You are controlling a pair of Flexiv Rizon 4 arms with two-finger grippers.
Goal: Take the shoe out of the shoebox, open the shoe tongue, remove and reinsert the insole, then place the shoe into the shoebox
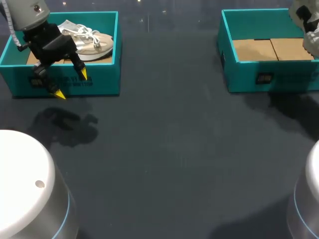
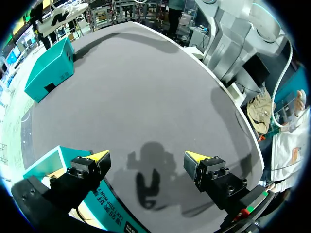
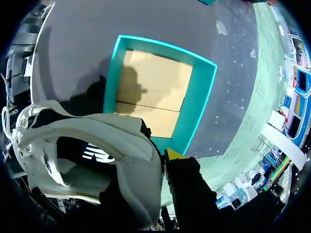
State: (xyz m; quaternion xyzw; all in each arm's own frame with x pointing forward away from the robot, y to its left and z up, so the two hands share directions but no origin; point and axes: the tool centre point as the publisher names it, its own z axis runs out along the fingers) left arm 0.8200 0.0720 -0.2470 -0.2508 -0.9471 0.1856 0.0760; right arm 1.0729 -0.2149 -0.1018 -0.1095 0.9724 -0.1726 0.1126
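My right gripper (image 3: 158, 162) is shut on the collar of a white shoe (image 3: 92, 145) with black markings. It holds the shoe in the air over the right teal shoebox (image 3: 199, 92), whose cardboard floor is bare. In the head view this shoe (image 1: 307, 25) shows only partly at the right edge, above that box (image 1: 249, 74). A second, white and beige laced shoe (image 1: 87, 40) lies in the left teal shoebox (image 1: 107, 82). My left gripper (image 1: 72, 84) hangs open over that box's front wall, with nothing between its fingers (image 2: 99, 158).
The dark table (image 1: 169, 149) stretches between the two boxes. From the left wrist, a corner of the left box (image 2: 46, 165) lies under one finger and the right box (image 2: 48, 73) stands far ahead.
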